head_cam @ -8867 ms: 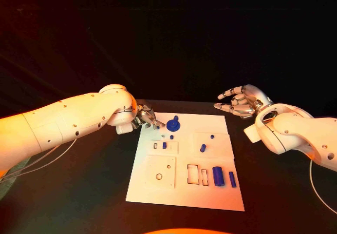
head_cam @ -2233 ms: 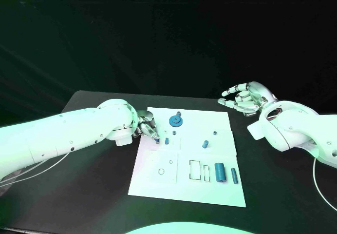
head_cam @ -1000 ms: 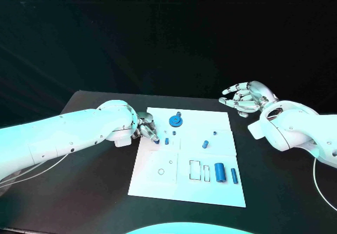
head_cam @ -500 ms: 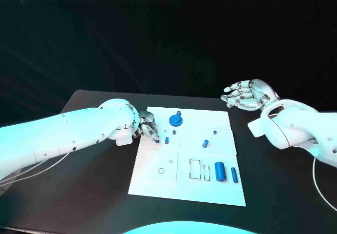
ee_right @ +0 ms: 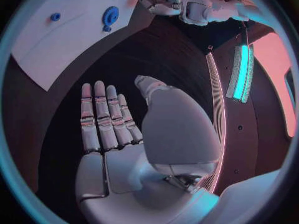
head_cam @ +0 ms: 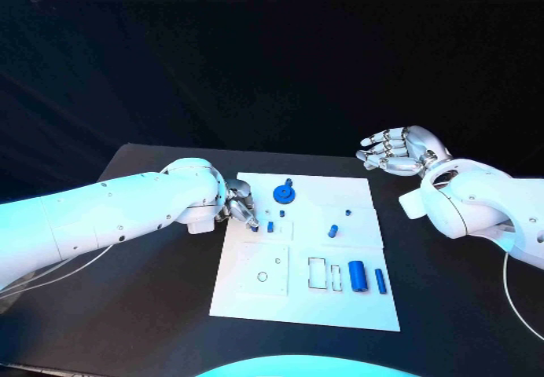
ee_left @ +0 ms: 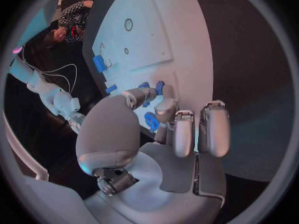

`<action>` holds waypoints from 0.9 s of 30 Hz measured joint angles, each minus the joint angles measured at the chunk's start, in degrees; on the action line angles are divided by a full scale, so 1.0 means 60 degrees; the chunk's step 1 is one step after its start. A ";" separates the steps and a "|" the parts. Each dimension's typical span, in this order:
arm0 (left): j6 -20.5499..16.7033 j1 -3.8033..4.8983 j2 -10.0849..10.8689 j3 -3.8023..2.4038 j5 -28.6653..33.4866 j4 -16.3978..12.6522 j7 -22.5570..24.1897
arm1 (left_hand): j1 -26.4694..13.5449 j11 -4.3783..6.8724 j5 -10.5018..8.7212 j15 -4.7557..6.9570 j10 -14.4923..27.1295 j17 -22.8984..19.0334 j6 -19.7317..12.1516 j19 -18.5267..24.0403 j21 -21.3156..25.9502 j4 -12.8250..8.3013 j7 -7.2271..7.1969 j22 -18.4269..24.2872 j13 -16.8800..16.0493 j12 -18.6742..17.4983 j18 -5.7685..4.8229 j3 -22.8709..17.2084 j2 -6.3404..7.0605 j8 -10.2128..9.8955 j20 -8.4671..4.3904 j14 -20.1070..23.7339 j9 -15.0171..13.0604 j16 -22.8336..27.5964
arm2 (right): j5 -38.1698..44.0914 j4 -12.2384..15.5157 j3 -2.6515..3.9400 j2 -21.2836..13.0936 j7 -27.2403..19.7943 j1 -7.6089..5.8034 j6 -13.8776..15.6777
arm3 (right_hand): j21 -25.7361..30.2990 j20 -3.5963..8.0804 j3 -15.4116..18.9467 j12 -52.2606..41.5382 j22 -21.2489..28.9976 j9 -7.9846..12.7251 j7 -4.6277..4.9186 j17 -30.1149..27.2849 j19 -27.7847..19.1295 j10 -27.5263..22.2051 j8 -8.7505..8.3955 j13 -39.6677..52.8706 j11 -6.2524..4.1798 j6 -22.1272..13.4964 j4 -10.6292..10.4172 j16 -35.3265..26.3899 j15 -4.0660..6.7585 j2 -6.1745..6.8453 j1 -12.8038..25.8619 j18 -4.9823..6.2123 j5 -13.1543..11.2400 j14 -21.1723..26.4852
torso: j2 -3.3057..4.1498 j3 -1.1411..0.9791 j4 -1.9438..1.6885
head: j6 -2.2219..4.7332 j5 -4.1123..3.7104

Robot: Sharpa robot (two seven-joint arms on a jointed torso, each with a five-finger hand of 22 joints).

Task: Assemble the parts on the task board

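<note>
The right robot hand (head_cam: 395,149) has lifted and flattened its fingers.

Your head camera looked down from above the near table edge onto the whole task board (head_cam: 306,259). Your left wrist camera sat close behind the left hand (ee_left: 163,134), facing that board. Your right wrist camera sat behind the right hand (ee_right: 115,134), sharing the board's far edge and round blue part (ee_right: 110,15).

A robot lab or demo stage is suggested. A black table (head_cam: 148,314) is set before a dark backdrop, and a lit strip (ee_right: 240,64) is seen.
</note>
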State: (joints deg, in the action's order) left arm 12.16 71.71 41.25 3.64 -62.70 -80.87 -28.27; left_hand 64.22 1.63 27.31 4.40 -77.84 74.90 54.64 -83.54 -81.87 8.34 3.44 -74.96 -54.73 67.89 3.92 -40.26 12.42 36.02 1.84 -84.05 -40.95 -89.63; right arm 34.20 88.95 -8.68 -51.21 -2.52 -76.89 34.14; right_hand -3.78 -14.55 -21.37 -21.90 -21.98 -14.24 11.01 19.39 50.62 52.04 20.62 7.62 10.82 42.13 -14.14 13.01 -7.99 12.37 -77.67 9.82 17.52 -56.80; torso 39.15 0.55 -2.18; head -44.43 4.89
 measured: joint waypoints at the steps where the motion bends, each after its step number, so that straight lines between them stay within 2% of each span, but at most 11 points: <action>1: 0.0007 0.0001 -0.0003 0.0000 -0.0003 0.0004 -0.0001 | -0.0045 0.0002 0.0000 0.0000 -0.0002 0.0000 0.0001 0.0000 -0.0018 0.0000 -0.0001 0.0000 -0.0015 0.0000 -0.0001 0.0000 0.0002 0.0000 0.0000 0.0000 -0.0008 0.0000 | -0.0017 0.0000 0.0000 0.0000 -0.0010 0.0000 -0.0002 | 0.0000 0.0000 0.0000 0.0011 0.0017 0.0003 0.0000 -0.0006 0.0000 0.0000 0.0000 -0.0013 0.0000 0.0000 0.0000 -0.0005 0.0000 0.0000 0.0000 0.0000 0.0000 0.0000 | 0.0000 0.0000 0.0000 | -0.0001 0.0001; 11: 0.0009 -0.0003 -0.0076 0.0005 -0.0019 0.0092 -0.0018 | -0.0239 0.0087 -0.0006 0.0001 -0.0155 0.0000 0.0100 -0.0034 -0.0032 -0.0168 -0.0062 0.0001 -0.0174 0.0076 0.0000 -0.0039 -0.0079 -0.0024 -0.0034 0.0000 -0.0031 0.0000 | -0.0123 0.0001 -0.0002 0.0001 -0.0067 0.0000 -0.0011 | 0.0000 -0.0035 0.0026 0.0050 0.0168 0.0032 0.0000 -0.0092 -0.0033 0.0001 0.0000 -0.0126 -0.0001 0.0000 0.0026 -0.0115 0.0001 -0.0017 0.0017 -0.0002 0.0000 0.0000 | 0.0002 -0.0001 -0.0002 | -0.0006 -0.0013; 14: 0.0008 -0.0005 -0.0095 0.0008 -0.0020 0.0106 -0.0022 | -0.0277 0.0071 -0.0097 0.0021 -0.0207 0.0000 0.0105 -0.0034 -0.0032 -0.0252 -0.0063 0.0001 -0.0259 0.0139 0.0000 0.0045 -0.0117 -0.0033 -0.0034 0.0020 -0.0061 0.0000 | -0.0135 0.0002 -0.0002 0.0000 -0.0073 0.0000 -0.0012 | 0.0000 -0.0035 0.0026 0.0050 0.0172 0.0032 0.0000 -0.0092 -0.0033 0.0001 0.0000 -0.0127 -0.0001 0.0001 0.0026 -0.0131 0.0000 -0.0043 0.0043 -0.0002 0.0000 -0.0001 | 0.0004 -0.0001 -0.0002 | -0.0014 -0.0013; 17: 0.0008 -0.0009 -0.0103 0.0013 -0.0020 0.0109 -0.0023 | -0.0278 0.0130 -0.0154 0.0056 -0.0277 0.0000 0.0222 -0.0033 -0.0032 -0.0332 -0.0146 0.0002 -0.0311 0.0139 0.0001 0.0125 -0.0117 -0.0032 -0.0034 0.0013 -0.0098 0.0000 | -0.0144 0.0002 -0.0003 -0.0001 -0.0076 0.0000 -0.0013 | 0.0000 -0.0035 0.0026 0.0050 0.0172 0.0031 0.0000 -0.0092 -0.0032 0.0001 0.0000 -0.0126 -0.0001 0.0001 0.0025 -0.0131 0.0001 -0.0043 0.0043 -0.0003 0.0000 -0.0001 | 0.0004 -0.0001 -0.0002 | -0.0021 -0.0015; 27: 0.0020 -0.0012 -0.0094 0.0017 -0.0016 0.0101 -0.0021 | -0.0361 0.0122 -0.0171 0.0069 -0.0291 0.0000 0.0354 -0.0068 -0.0030 -0.0472 -0.0217 0.0003 -0.0401 0.0175 -0.0001 0.0265 -0.0137 -0.0020 -0.0069 0.0000 -0.0087 0.0000 | -0.0162 0.0002 -0.0004 -0.0001 -0.0080 0.0000 -0.0018 | 0.0000 -0.0035 0.0026 0.0050 0.0215 0.0040 0.0004 -0.0114 -0.0032 0.0001 0.0000 -0.0153 -0.0002 0.0004 0.0025 -0.0131 0.0001 -0.0043 0.0042 -0.0005 0.0000 -0.0001 | -0.0001 -0.0003 -0.0002 | -0.0030 -0.0017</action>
State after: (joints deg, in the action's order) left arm 12.28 71.64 40.68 3.74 -62.79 -80.26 -28.40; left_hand 62.06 2.36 26.28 4.81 -79.58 74.90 56.76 -83.95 -82.05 5.50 2.14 -74.94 -57.13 68.94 3.91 -38.67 11.60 35.90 1.43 -84.05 -41.47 -89.63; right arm 33.23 88.96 -8.71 -51.22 -3.00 -76.89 34.04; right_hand -3.78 -14.75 -21.21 -21.60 -20.69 -14.00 11.03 18.71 50.43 52.04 20.61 6.71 10.81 42.15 -13.98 12.22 -7.99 12.12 -77.42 9.79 17.52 -56.80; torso 39.14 0.53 -2.19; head -44.62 4.79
